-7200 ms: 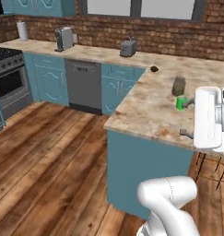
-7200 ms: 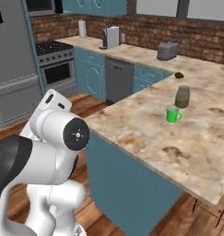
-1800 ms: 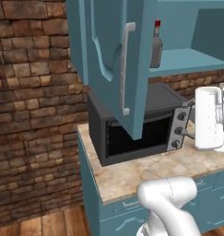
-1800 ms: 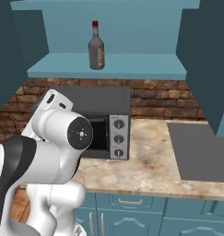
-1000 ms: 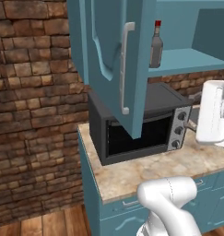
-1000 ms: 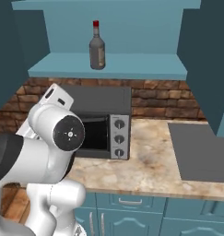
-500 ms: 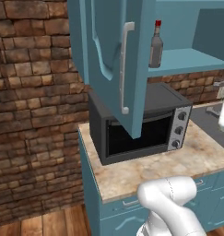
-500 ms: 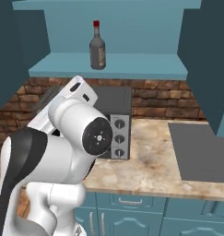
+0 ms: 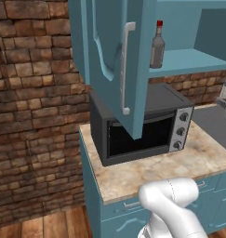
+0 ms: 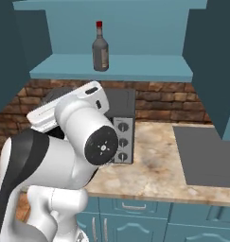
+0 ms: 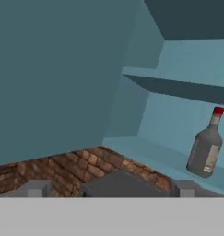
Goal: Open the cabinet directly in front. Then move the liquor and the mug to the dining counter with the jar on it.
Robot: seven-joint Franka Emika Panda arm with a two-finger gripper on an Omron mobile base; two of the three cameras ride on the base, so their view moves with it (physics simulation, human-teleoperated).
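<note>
Brick wall point(image 9: 35, 93) behind, red-brown with dark joints, running left of the units and along the back under the upper shelf. Wood plank floor point(image 9: 44, 225) at lower left, warm brown. Teal base units with drawers point(image 10: 135, 212) under a beige marbled table point(image 9: 147, 172). Black toaster oven point(image 9: 142, 125) with silver knob panel sits on the table against the wall. Dark grey flat panel point(image 10: 204, 156) set into the table to the right. Lighting even, soft shadows.
</note>
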